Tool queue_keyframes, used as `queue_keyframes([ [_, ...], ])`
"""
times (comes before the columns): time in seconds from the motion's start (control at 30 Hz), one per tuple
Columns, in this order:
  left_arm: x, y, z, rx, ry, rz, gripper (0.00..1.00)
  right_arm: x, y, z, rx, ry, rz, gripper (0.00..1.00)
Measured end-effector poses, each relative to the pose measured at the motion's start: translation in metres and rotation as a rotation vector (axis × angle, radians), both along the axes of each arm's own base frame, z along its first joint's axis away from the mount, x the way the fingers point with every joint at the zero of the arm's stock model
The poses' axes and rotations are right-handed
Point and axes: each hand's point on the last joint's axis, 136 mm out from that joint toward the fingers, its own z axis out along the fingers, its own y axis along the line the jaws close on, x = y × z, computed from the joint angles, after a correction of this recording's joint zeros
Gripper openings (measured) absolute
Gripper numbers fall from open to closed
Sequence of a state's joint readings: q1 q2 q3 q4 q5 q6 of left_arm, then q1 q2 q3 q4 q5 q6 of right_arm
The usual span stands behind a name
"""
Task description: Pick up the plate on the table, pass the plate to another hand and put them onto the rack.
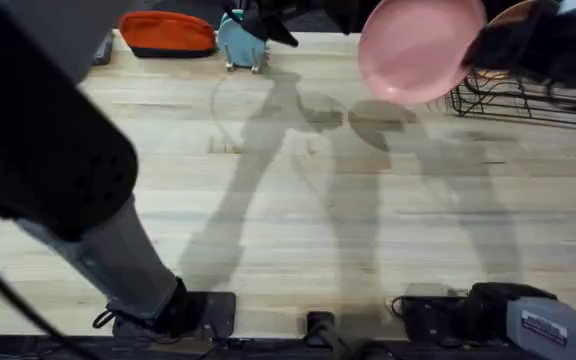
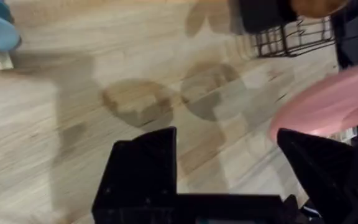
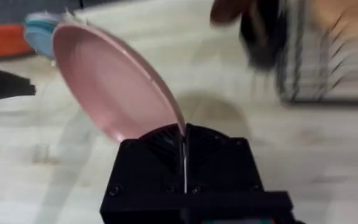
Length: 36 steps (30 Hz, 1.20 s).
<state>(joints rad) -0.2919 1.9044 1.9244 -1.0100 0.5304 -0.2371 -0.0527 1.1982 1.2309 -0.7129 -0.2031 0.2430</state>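
While the right hand [image 3: 184, 146] is clamping the pink plate [image 1: 420, 48] by its rim, fingers pressed together on the edge, the plate is hanging in the air above the surface [image 1: 298, 200], tilted and just left of the black wire rack [image 1: 528, 100]. From this hand the rack is lying close by on the far right, so the right arm is much the nearer one for the placing. Seen from the wrist, the plate is running away from the fingers, already close to upright for a slot. The left hand [image 2: 229, 168] is standing apart and empty, near the plate's edge. No readable writing is showing anywhere.
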Motion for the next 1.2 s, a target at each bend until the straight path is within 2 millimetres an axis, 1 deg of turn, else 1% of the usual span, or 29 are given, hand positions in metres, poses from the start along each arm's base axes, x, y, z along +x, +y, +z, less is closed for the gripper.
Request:
queue_keyframes([
  [0.13, -0.005, 0.008, 0.027, -0.018, -0.057, 0.012, 0.995, -0.001, -0.016, 0.042, -0.119, -0.187, 0.039, 0.031],
  [0.2, -0.005, 0.012, 0.035, -0.023, -0.077, 0.021, 0.995, -0.005, -0.024, 0.062, -0.177, -0.267, 0.044, 0.03],
  [0.3, -0.004, 0.016, 0.039, -0.025, -0.085, 0.03, 0.995, -0.013, -0.041, 0.088, -0.268, -0.368, 0.03, 0.03],
  [0.43, -0.003, 0.017, 0.037, -0.024, -0.083, 0.032, 0.995, -0.025, -0.066, 0.111, -0.379, -0.439, -0.012, 0.03],
  [0.47, -0.002, 0.016, 0.038, -0.026, -0.087, 0.032, 0.995, -0.031, -0.086, 0.12, -0.468, -0.463, -0.04, 0.029],
  [0.5, -0.002, 0.016, 0.038, -0.026, -0.088, 0.032, 0.995, -0.034, -0.105, 0.124, -0.554, -0.467, -0.061, 0.029],
  [0.6, -0.001, 0.016, 0.039, -0.028, -0.095, 0.032, 0.995, -0.039, -0.123, 0.127, -0.642, -0.459, -0.075, 0.029],
  [0.63, 0.001, 0.016, 0.04, -0.031, -0.102, 0.034, 0.995, -0.041, -0.137, 0.131, -0.732, -0.456, -0.076, 0.029],
  [0.67, 0.001, 0.016, 0.04, -0.031, -0.101, 0.034, 0.995, -0.042, -0.141, 0.132, -0.759, -0.455, -0.075, 0.029],
  [0.7, 0.001, 0.015, 0.041, -0.032, -0.104, 0.034, 0.995, -0.042, -0.156, 0.134, -0.853, -0.439, -0.064, 0.029],
  [0.9, 0.003, 0.015, 0.043, -0.036, -0.118, 0.034, 0.994, -0.032, -0.18, 0.136, -1.025, -0.418, -0.017, 0.03],
  [1.13, 0.006, 0.014, 0.045, -0.04, -0.133, 0.034, 0.995, 0.0, -0.202, 0.146, -1.186, -0.468, 0.02, 0.03],
  [1.17, 0.006, 0.014, 0.045, -0.04, -0.132, 0.034, 0.996, 0.027, -0.219, 0.132, -1.256, -0.455, 0.067, 0.031],
  [1.2, 0.006, 0.014, 0.045, -0.04, -0.132, 0.034, 0.995, 0.033, -0.222, 0.128, -1.274, -0.452, 0.087, 0.031],
])
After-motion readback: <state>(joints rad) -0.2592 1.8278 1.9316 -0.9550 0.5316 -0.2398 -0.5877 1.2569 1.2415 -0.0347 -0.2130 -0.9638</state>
